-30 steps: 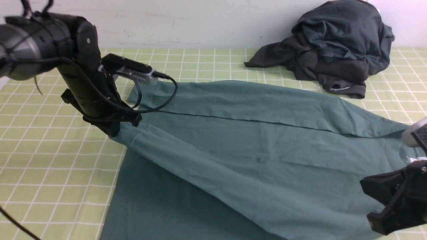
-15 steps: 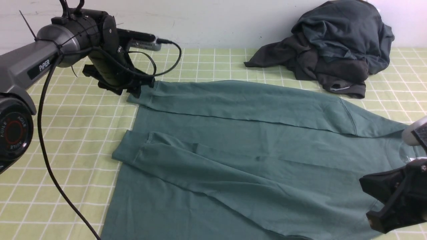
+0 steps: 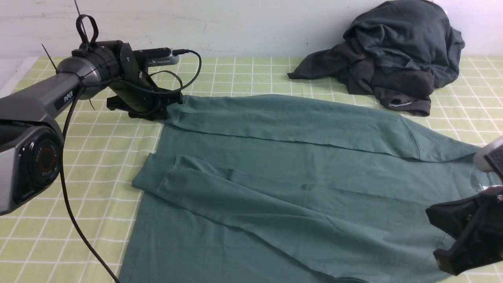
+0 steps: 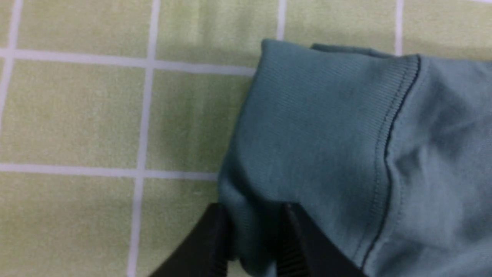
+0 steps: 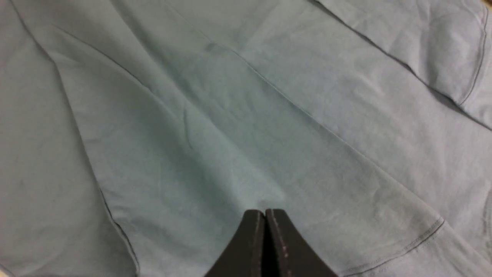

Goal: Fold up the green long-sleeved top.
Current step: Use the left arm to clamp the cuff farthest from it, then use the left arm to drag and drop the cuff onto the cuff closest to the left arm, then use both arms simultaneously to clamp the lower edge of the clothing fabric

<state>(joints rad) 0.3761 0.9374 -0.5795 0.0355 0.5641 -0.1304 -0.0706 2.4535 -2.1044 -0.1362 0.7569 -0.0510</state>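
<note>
Your green long-sleeved top (image 3: 275, 169) is spread flat on the worktop (image 3: 94, 204), running off the near edge of the front view. One sleeve lies along the far side, the other slants across the body. Body isn't folded.

Left pincer (image 4: 255, 227) is at the cuff (image 4: 315, 127) of the far sleeve, narrow, with cloth between the tips. You can't tell from here whether it's clamped. Right pincer (image 5: 265, 215) is closed, tips together, over the body of the top. No cloth visible in it; no contact.

Risks, my read:
- Cuff slip. The bite looks close to the cuff's edge, so if you lift before the jaws seat, the soft knit likely slides out.
- Single-layer grab. If the tips take only the upper ply, the sleeve peels open and the fold comes out crooked.
- Body drag. Pull the sleeve sideways without lift and the body follows, skewing the slanted sleeve.
- Right side snag. Closed tips are well above the cloth, but could rake up a ridge if that arm moves sideways once lowered. Raise first.
- Dark garment pile (image 3: 404, 47) sits just beyond the top. A wide swing that way could catch it.

Check the bite, then lift slowly.
</note>
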